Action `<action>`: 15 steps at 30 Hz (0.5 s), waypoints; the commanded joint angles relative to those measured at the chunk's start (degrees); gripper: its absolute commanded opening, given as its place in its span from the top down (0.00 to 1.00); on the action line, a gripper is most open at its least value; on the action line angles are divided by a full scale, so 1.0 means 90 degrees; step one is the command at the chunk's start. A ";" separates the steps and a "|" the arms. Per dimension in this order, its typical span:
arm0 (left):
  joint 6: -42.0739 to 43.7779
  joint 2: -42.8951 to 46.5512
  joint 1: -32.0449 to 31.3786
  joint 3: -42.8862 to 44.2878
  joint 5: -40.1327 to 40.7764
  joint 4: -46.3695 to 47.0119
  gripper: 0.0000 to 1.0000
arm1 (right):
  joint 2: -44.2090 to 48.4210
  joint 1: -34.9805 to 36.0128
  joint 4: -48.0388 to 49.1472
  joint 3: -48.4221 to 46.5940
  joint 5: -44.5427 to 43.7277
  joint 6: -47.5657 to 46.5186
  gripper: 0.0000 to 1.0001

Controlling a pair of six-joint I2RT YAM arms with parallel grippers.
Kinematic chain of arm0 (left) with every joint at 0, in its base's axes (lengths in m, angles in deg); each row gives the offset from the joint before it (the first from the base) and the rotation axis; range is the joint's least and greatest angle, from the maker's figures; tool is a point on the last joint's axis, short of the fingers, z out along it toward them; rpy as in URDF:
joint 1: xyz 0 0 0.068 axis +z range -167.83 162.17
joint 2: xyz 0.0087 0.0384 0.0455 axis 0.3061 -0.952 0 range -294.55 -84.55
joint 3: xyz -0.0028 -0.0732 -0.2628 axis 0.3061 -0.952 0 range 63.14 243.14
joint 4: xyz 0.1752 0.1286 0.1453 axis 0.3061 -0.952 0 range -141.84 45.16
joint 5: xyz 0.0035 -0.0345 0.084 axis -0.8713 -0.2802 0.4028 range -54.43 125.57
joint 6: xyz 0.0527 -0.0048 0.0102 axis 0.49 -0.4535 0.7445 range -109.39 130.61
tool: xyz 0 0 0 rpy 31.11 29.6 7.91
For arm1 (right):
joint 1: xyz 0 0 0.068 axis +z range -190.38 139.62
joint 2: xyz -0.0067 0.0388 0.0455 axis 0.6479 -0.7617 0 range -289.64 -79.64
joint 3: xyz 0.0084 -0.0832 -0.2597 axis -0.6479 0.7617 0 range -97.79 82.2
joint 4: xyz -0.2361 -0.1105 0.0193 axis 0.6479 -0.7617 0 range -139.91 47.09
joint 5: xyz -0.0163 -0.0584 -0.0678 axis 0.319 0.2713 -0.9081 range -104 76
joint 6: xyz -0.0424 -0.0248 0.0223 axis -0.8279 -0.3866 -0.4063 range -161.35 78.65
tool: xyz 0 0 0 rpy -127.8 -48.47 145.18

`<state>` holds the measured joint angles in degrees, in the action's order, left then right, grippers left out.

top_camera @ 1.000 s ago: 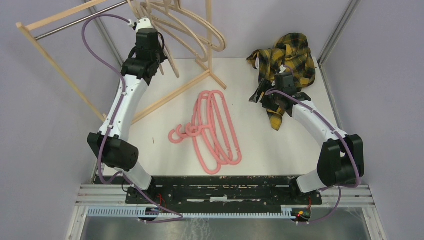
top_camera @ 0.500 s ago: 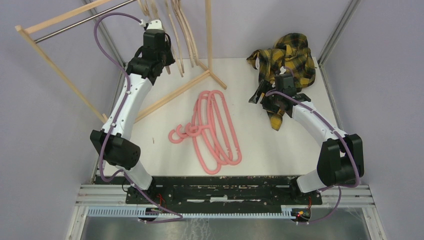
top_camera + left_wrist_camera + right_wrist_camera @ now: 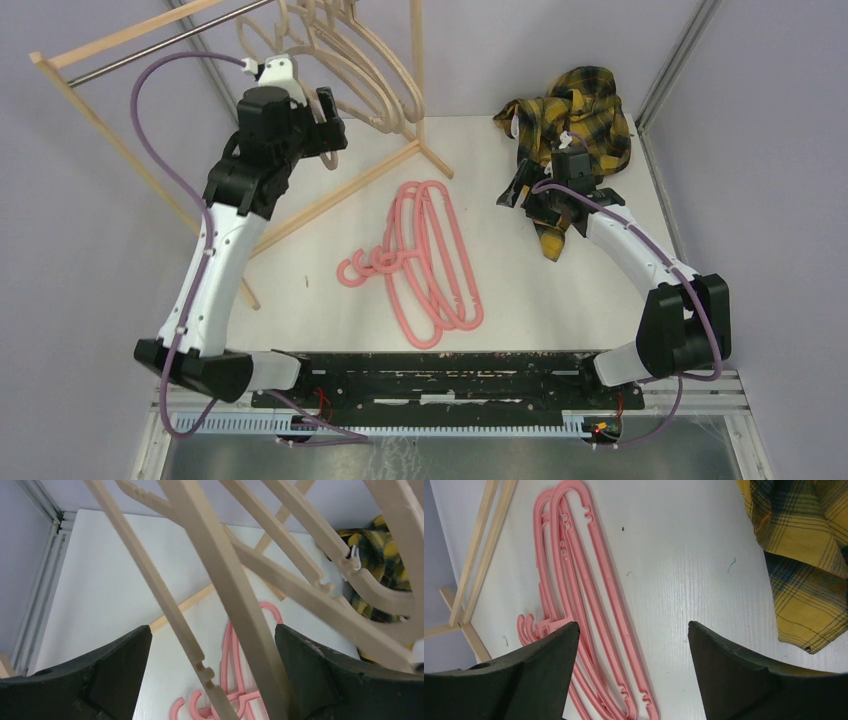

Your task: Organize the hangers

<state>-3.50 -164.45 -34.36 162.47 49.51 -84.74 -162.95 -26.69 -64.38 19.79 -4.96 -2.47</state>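
— Where's the left end effector?

— Raised at the rack, jaws spread wide and gripping nothing. In its wrist view the bars of the beige hangers cross the gap between the fingers; I see no contact with either finger.

— And those hangers?

— They hang in a bunch at the rack's far end, above the bench. Their hooks run out of the top view, so I can't tell how they sit on the rail.

— The right end effector?

— Also open and empty, hovering over bare bench, pointing down. The pink hangers lie just to one side of it, the yellow plaid shirt to the other.

— How do the pink ones lie?

— Flat in the middle of the bench, stacked and overlapping, hooks toward the left arm — apart from both end effectors and from the rack's wooden foot. The shirt is crumpled in the far right corner, beside the right wrist.
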 commanded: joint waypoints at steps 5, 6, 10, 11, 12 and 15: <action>0.0058 0.1799 -0.0023 -0.1958 -0.0712 0.0672 0.01 | 0.0087 0.0141 0.0256 -0.0033 0.0249 -0.0226 0.13; 0.0052 0.1922 -0.0019 -0.2090 -0.0780 0.0670 0.01 | 0.0052 0.0184 0.0250 -0.0036 0.0245 -0.0236 0.13; -0.0108 0.2377 -0.0016 -0.2642 -0.1143 0.0662 0.01 | -0.0048 0.0604 0.0193 -0.0186 0.0067 -0.0376 0.14; -0.0166 0.2511 -0.0018 -0.2807 -0.1213 0.0703 0.01 | -0.0099 0.0873 0.0153 -0.0264 -0.0052 -0.0439 0.15; -0.0218 0.2653 -0.0018 -0.3006 -0.1272 0.0758 0.01 | -0.0171 0.1097 0.0110 -0.0358 -0.0166 -0.0491 0.15; -0.0377 0.3049 -0.0018 -0.3590 -0.1412 0.0857 0.01 | -0.0545 0.1781 0.0040 -0.0683 -0.0341 -0.0586 0.16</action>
<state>-3.65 -141.56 -34.36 134.75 40.50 -80.52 -164.55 -17.60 -64.65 18.87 -5.46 -5.20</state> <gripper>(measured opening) 0.991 0.853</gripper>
